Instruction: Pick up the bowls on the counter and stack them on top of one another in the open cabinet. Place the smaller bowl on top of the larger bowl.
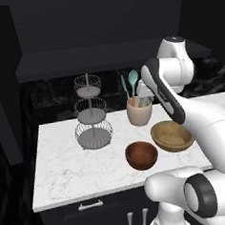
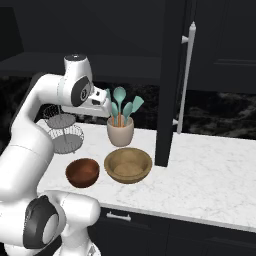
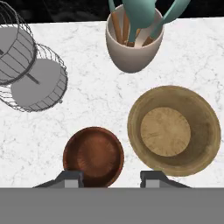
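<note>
The smaller bowl [image 1: 141, 154] [image 2: 82, 172] [image 3: 93, 155], glossy reddish-brown, sits near the front edge of the counter [image 1: 66, 170] [image 2: 210, 175]. Just to its right rests the larger bowl [image 1: 171, 135] [image 2: 128, 164] [image 3: 173, 130], wide and light tan; the two stand close together, both empty and upright. My gripper [image 3: 111, 179] hangs well above them, open and holding nothing, looking straight down with the smaller bowl's right part between its fingertips [image 3: 70, 178]. Above the counter the open cabinet [image 1: 105, 57] [image 2: 125, 65] shows a dark, bare shelf.
A beige cup of teal utensils [image 1: 139, 111] [image 2: 120, 131] [image 3: 133, 41] stands behind the bowls. A three-tier wire basket stand [image 1: 92, 118] [image 2: 64, 131] [image 3: 30, 72] is to the left. A dark cabinet door with a long silver handle [image 2: 186, 75] hangs open at the larger bowl's right.
</note>
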